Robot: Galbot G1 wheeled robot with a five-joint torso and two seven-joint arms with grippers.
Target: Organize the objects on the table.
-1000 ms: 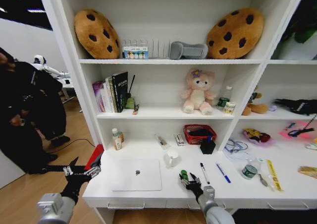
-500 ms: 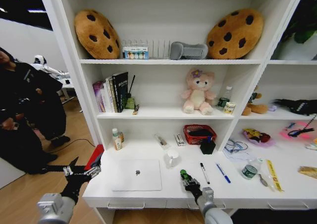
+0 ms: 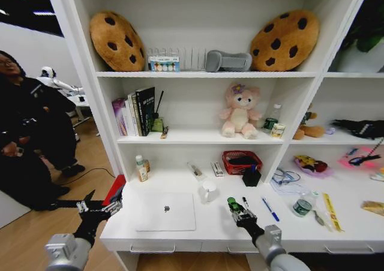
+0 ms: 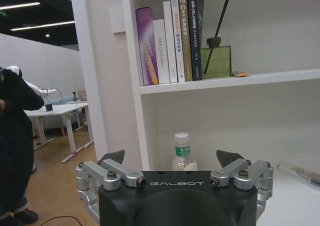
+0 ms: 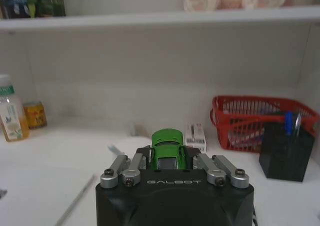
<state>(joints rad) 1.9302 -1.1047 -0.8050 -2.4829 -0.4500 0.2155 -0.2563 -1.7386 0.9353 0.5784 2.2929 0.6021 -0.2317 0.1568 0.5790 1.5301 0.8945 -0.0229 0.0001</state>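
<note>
Right gripper pinching green toy car, now carrying it rightward beside black marker; left gripper idling spread.

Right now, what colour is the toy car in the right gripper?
Green; the toy car shows best in the right wrist view, clamped by the right gripper.

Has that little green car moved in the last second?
Yes. The right hand, shut on the green car, has carried it to the robot's right, from beside the white mug to next to the black marker.
</note>
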